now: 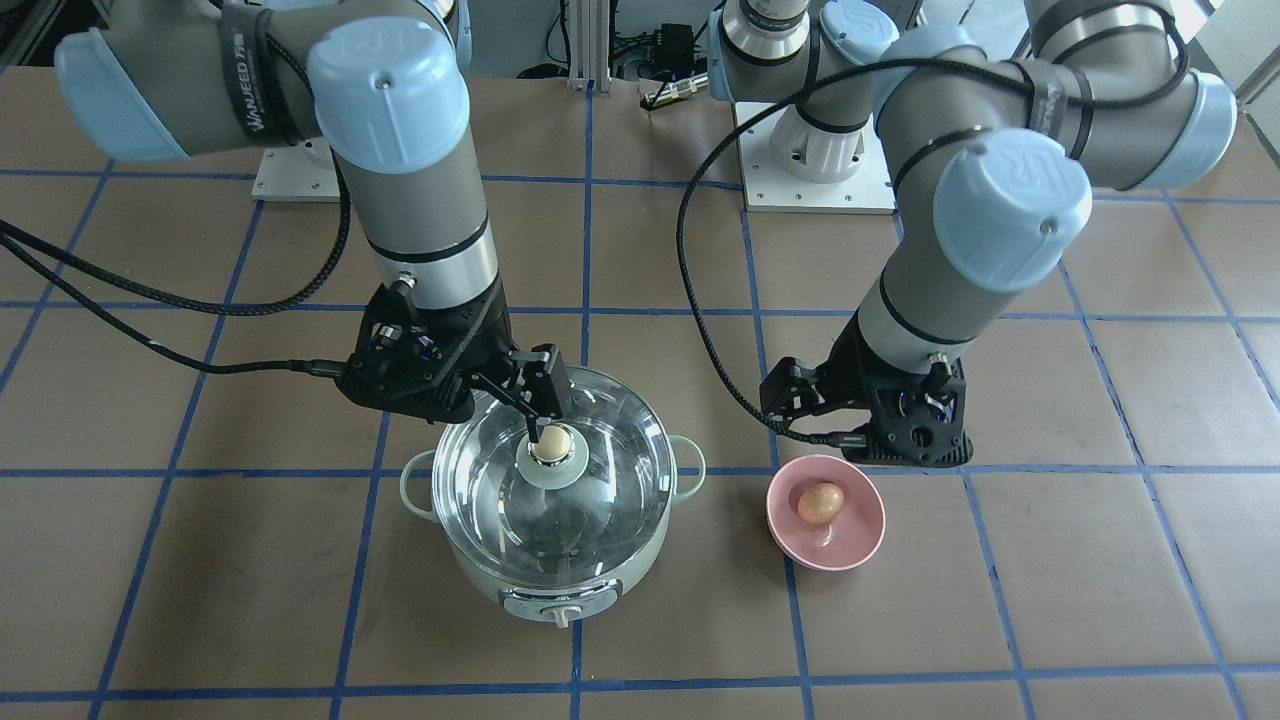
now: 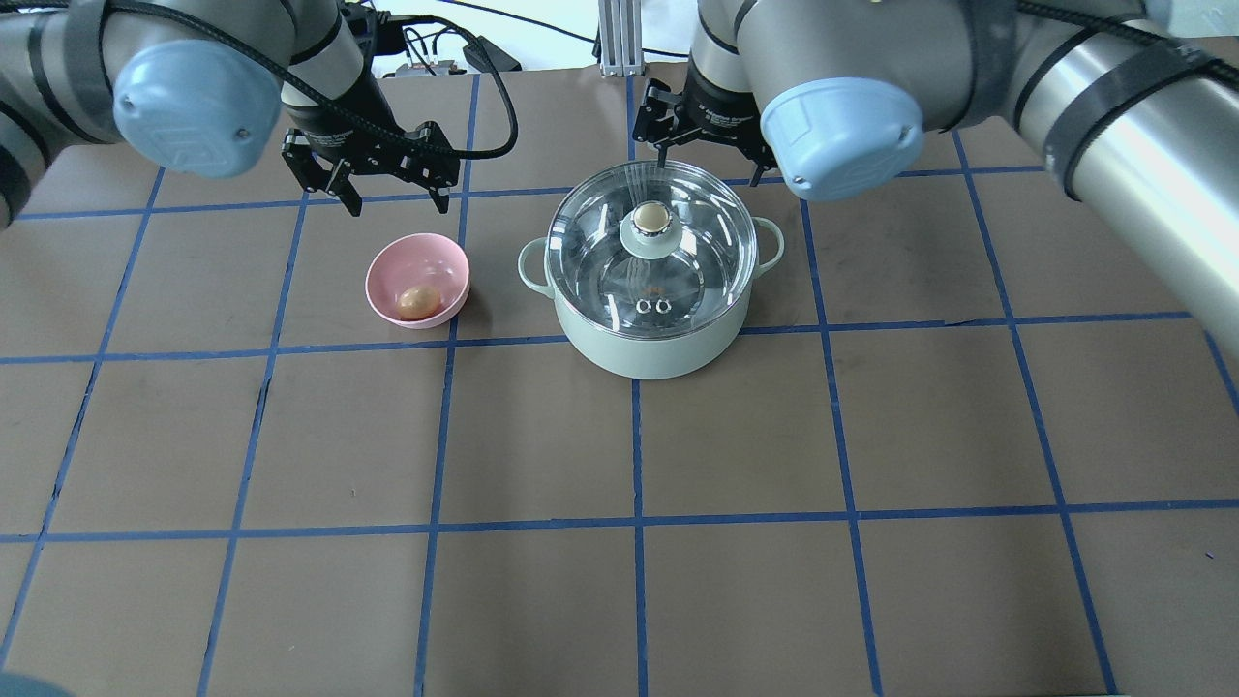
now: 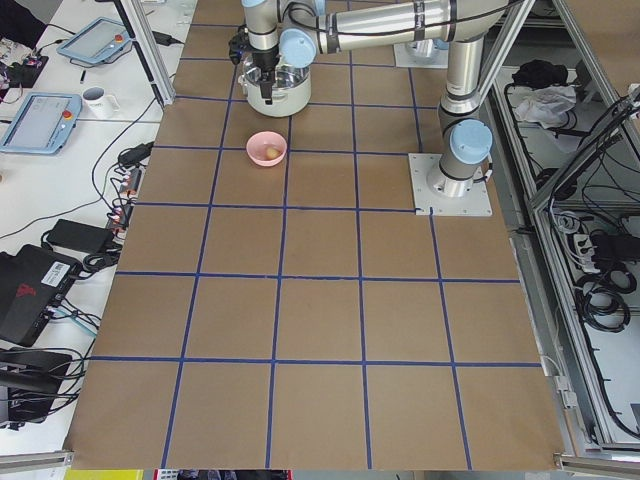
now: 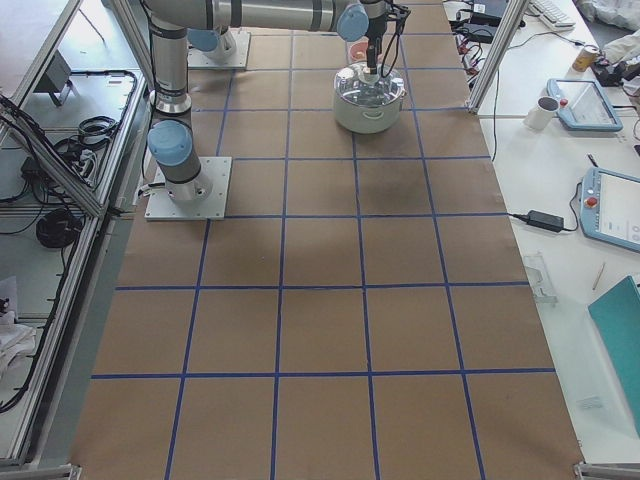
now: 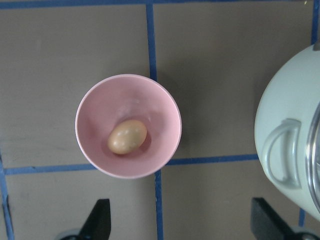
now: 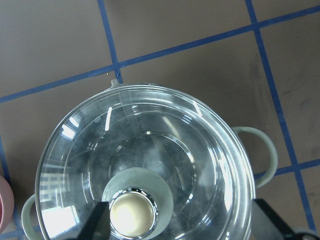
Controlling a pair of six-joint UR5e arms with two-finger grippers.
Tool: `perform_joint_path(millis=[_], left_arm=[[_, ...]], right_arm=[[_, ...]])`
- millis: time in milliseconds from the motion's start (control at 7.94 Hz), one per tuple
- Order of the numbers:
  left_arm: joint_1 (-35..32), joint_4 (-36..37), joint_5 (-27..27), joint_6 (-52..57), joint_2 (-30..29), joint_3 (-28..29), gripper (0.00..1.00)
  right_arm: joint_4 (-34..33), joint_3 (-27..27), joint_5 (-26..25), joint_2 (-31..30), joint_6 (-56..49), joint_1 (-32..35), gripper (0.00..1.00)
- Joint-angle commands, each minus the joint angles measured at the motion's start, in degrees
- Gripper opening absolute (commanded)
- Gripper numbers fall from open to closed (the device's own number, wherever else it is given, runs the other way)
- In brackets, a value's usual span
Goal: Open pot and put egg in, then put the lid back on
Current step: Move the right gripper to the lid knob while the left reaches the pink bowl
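Note:
The mint-green pot (image 2: 649, 353) stands mid-table with the clear glass lid (image 2: 702, 247) shut on it; its beige knob (image 2: 650, 218) is on top. The egg (image 2: 416, 302) lies in a pink bowl (image 2: 387, 266) to the pot's left. My left gripper (image 2: 397, 198) hangs open just behind the bowl; in the left wrist view the egg (image 5: 127, 136) lies ahead of the spread fingers. My right gripper (image 1: 545, 410) is open over the lid, one finger close by the knob (image 1: 551, 443). In the right wrist view the knob (image 6: 131, 215) sits beside the left fingertip (image 6: 97, 222), ungrasped.
The pot's loop handles (image 2: 530, 268) stick out on both sides, and the control knob (image 1: 563, 612) faces away from me. The table is brown with blue tape lines. Monitors, pendants and cables lie off the table's far edge in the side views.

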Motion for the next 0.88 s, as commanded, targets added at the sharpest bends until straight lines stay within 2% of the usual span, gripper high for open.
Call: perform_joint_path(millis=[0, 126, 629, 755], left_arm=[[0.8, 4.5, 1.2, 0.2, -8.4, -1.8, 1.00], [1.1, 5.6, 2.6, 0.2, -10.2, -1.9, 1.00], [3.7, 6.1, 1.9, 0.5, -12.7, -2.1, 1.00], [3.7, 7.2, 1.8, 0.6, -12.9, -2.3, 1.00]], right_arm=[[-3.3, 0.0, -0.7, 4.2, 2.7, 3.3, 1.00], [-3.7, 0.0, -0.5, 5.3, 2.7, 3.5, 1.00], [-3.2, 0.8, -0.6, 6.2, 2.0, 4.7, 1.00], [-3.2, 0.8, -1.1, 6.0, 1.1, 4.7, 0.77]])
